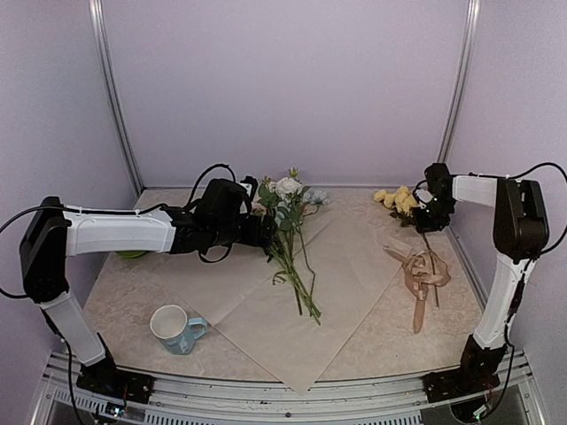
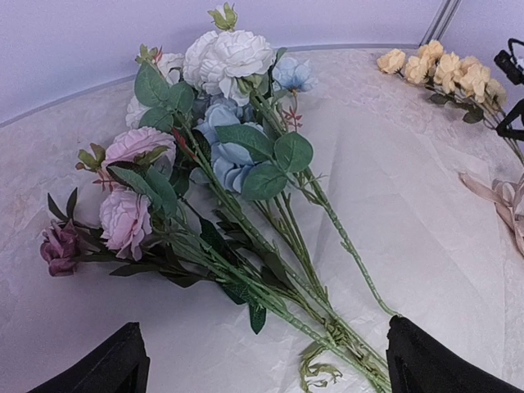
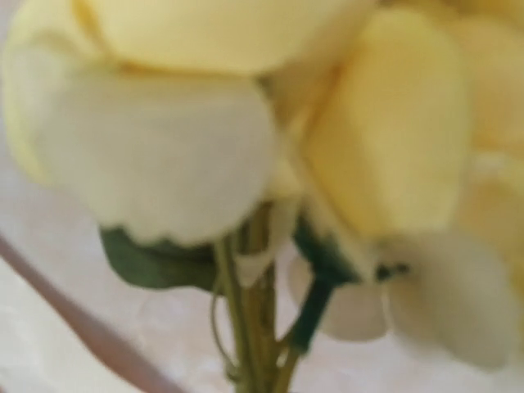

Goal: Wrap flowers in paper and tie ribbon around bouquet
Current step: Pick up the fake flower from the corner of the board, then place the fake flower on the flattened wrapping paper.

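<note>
The mixed flowers (image 1: pixel 288 221) lie on the peach paper (image 1: pixel 354 266), blooms toward the back and stems (image 2: pixel 327 319) pointing at the front. My left gripper (image 2: pixel 266 360) hovers open just left of the stems, one finger (image 2: pixel 434 364) beside their lower part. A separate spray of yellow flowers (image 1: pixel 397 200) lies at the back right. My right gripper (image 1: pixel 427 215) is at its stems; in the right wrist view the yellow blooms (image 3: pixel 246 98) fill the frame and the stems (image 3: pixel 254 327) run down to the bottom edge. The tan ribbon (image 1: pixel 423 274) lies looped on the right.
A white and blue mug (image 1: pixel 174 328) stands at the front left of the table. Something green (image 1: pixel 133 255) peeks out under my left arm. Walls enclose the back and both sides.
</note>
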`<state>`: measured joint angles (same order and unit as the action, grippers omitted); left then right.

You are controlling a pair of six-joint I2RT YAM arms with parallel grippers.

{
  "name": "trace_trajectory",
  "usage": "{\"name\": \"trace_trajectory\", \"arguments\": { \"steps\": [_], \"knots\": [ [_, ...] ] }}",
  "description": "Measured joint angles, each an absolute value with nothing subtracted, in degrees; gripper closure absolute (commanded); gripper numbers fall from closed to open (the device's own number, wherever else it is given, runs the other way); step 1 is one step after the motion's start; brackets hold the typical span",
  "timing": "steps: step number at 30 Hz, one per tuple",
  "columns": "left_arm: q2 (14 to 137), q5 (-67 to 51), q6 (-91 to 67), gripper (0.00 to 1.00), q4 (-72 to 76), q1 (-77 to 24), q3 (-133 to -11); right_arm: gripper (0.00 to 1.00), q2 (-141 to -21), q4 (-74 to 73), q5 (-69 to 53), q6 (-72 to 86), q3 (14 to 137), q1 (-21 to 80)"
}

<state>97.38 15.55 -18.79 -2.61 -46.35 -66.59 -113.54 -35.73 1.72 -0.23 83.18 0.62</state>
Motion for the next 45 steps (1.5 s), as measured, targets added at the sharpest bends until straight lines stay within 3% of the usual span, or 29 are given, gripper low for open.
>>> {"name": "trace_trajectory", "arguments": {
  "steps": [7, 11, 15, 19, 26, 31, 38, 45],
  "knots": [
    [97.67, 15.73, -18.57, 0.01, -2.63, -46.48, -66.59, 1.00, -96.75, -26.74, 7.86, -0.84, 76.40, 0.75],
    [97.67, 15.94, -18.52, 0.01, -2.61, -46.54, -66.63, 1.00, -77.03, -10.22, 7.53, -2.81, 61.08, 1.45],
    [97.67, 15.99, -18.13, 0.01, -2.61, -46.72, -66.81, 1.00, -54.61, 15.97, 3.29, -6.31, 40.93, 2.63],
    [97.67, 16.03, -17.85, 0.01, -2.61, -46.94, -66.94, 1.00, -48.16, 27.70, 1.65, -7.68, 36.23, 2.90],
    [97.65, 16.75, -17.65, 0.01, -2.61, -47.03, -67.00, 1.00, -58.17, 21.02, -14.74, 0.78, 51.31, 3.66],
    [97.65, 16.99, -17.67, 0.01, -2.59, -46.87, -67.00, 1.00, -68.60, 18.90, -25.93, 13.50, 60.51, 13.21],
    [97.12, 17.50, -17.67, 0.01, -2.61, -46.17, -66.81, 1.00, -91.90, 16.10, -28.42, 28.84, 69.80, 31.75],
    [94.89, 18.17, -17.72, 0.01, -2.61, -45.23, -64.36, 1.00, -112.55, 7.05, -23.59, 34.04, 81.69, 37.87]
  ]
}}
